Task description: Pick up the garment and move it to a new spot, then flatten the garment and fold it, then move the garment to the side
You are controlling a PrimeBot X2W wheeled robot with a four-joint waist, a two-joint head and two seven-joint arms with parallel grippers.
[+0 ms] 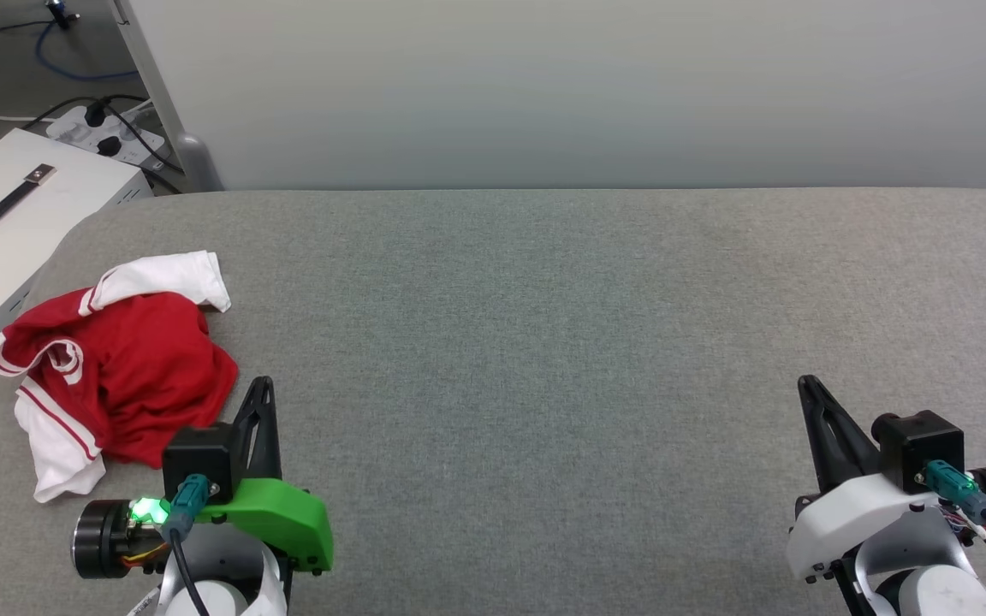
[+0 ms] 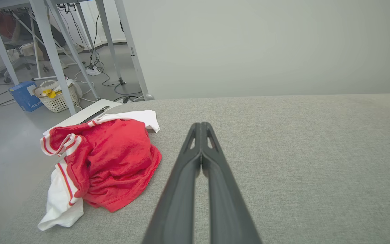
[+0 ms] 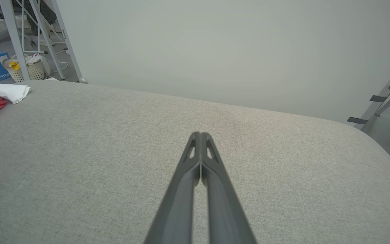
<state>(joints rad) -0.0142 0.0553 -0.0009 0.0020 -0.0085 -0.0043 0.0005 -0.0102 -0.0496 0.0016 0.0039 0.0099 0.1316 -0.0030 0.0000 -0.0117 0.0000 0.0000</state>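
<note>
Soft, light, crumpled red jersey T-shirt with white sleeves (image 1: 142,368) should pinch easily at a raised fold; left gripper (image 1: 263,385) and right gripper (image 1: 805,383) are closed, empty.

A grey fabric surface (image 1: 544,342) meets a plain pale wall (image 1: 587,85). Left of it, on the grey floor (image 2: 8,135): a white case (image 1: 5,214) with a black handle, a power strip (image 1: 108,137), metal table legs (image 2: 50,51), a basket (image 2: 59,101), a blue box (image 2: 24,98).

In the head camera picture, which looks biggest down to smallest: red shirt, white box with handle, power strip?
1. red shirt and white box: about alike; the box is farther and cut off, so no ranking.
2. power strip: clearly smallest.
</note>
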